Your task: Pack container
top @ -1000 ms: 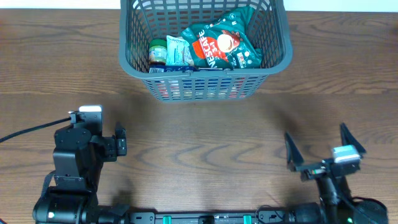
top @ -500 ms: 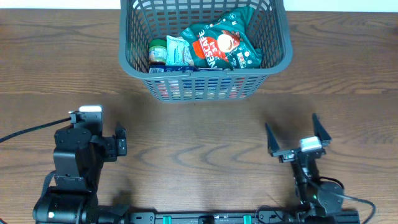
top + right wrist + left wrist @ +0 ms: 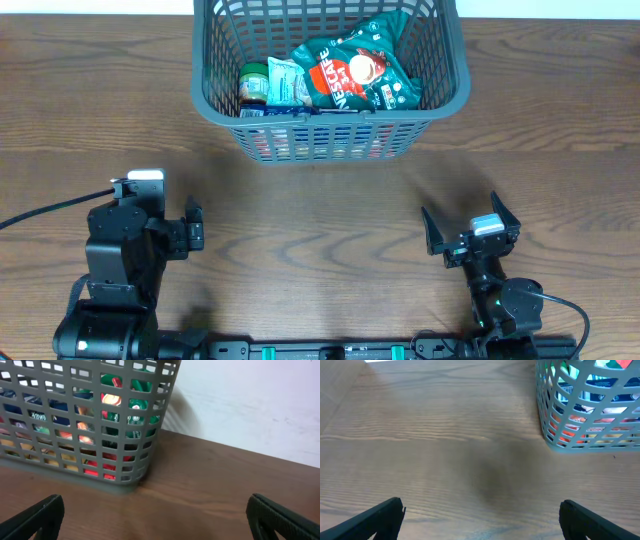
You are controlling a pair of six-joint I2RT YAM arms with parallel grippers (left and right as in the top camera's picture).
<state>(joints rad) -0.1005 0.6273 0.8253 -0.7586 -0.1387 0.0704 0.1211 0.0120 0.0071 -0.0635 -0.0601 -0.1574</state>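
Observation:
The container [image 3: 452, 62], a dark grey lattice basket, stands at the table's far middle. It holds a green Nescafe bag [image 3: 358, 72], a small white packet [image 3: 286, 82] and a green-lidded jar [image 3: 252, 82]. It also shows in the left wrist view [image 3: 555, 435] and the right wrist view [image 3: 125, 467]. My left gripper [image 3: 193, 228] is near the front left, open and empty, as its wrist view [image 3: 480, 515] shows. My right gripper [image 3: 468, 225] is near the front right, open and empty, its fingers wide apart in its wrist view [image 3: 155, 517].
The brown wooden table [image 3: 320, 220] lies bare between the basket and both grippers. A black cable [image 3: 40, 213] runs off to the left of the left arm. A white wall [image 3: 250, 400] rises behind the table's far edge.
My right gripper has moved left, then settled lower over the arm's base. The left arm and the basket have not moved.

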